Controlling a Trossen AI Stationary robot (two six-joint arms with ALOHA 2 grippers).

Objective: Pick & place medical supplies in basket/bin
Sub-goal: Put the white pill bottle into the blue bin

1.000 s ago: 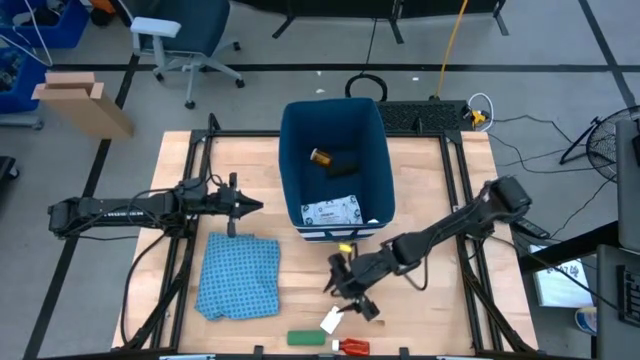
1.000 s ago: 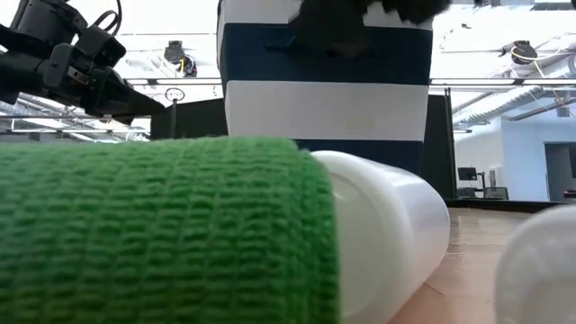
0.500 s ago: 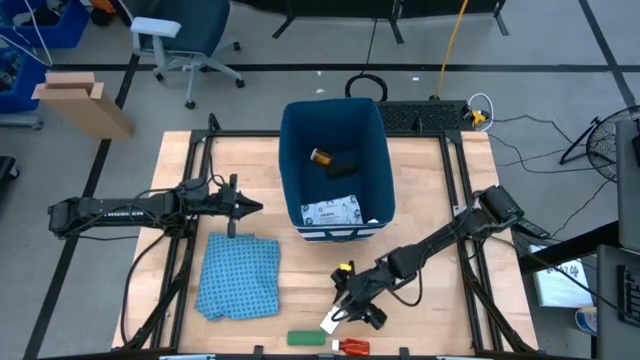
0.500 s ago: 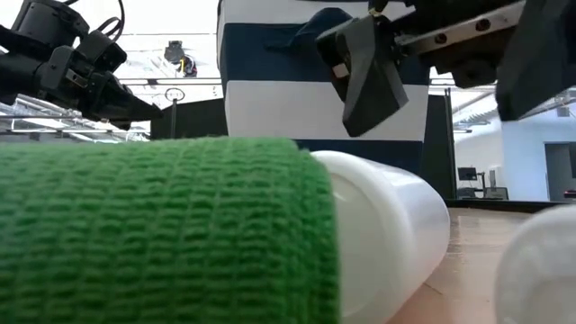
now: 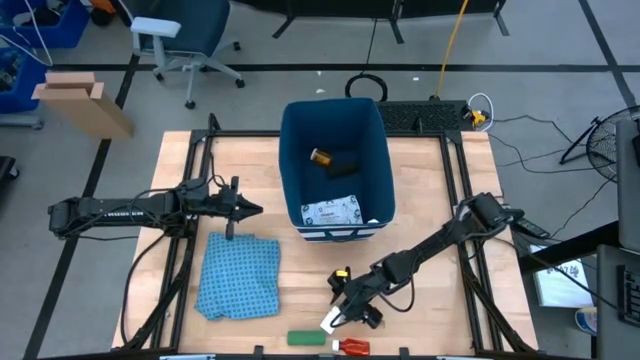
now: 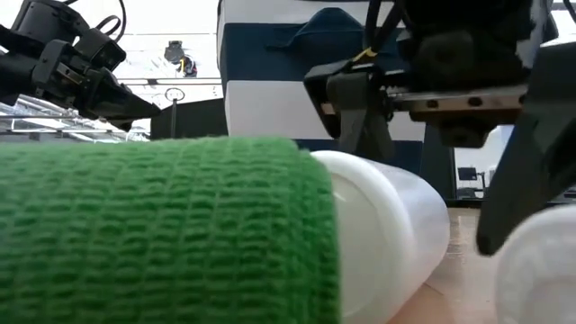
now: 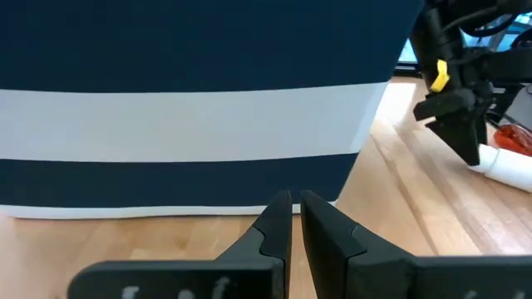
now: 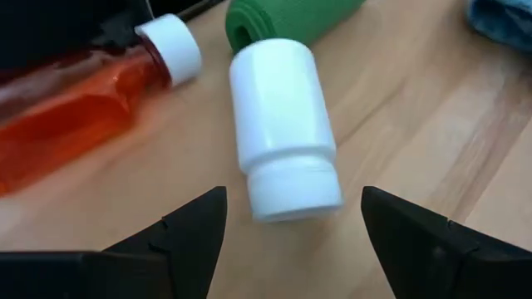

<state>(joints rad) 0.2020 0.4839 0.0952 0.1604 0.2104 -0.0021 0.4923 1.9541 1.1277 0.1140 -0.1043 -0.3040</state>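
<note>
A white bottle [image 8: 283, 124] lies on its side on the table near the near edge [image 5: 332, 322], between a green roll [image 5: 305, 338] and an orange-red bottle with a white cap [image 8: 75, 108]. My right gripper [image 8: 295, 224] is open just above it [image 5: 350, 312]. One finger stands on either side of the bottle's end, clear of it. The dark blue bin [image 5: 335, 110] holds an orange bottle [image 5: 320, 157], a black item [image 5: 346, 162] and a white printed packet [image 5: 332, 211]. My left gripper [image 7: 295, 216] is shut and hovers to the left of the bin [image 5: 250, 208].
A blue patterned cloth [image 5: 240, 275] lies flat on the table to the left of the items. The bin's white-striped wall [image 7: 191, 124] stands close in front of my left gripper. Bare wood shows between the bin and the items. Black frame rails [image 5: 460, 180] run along the table's sides.
My right gripper has moved toward the table's near edge and come down over the white bottle, staying open. The bottle, the roll and the left arm have kept still.
</note>
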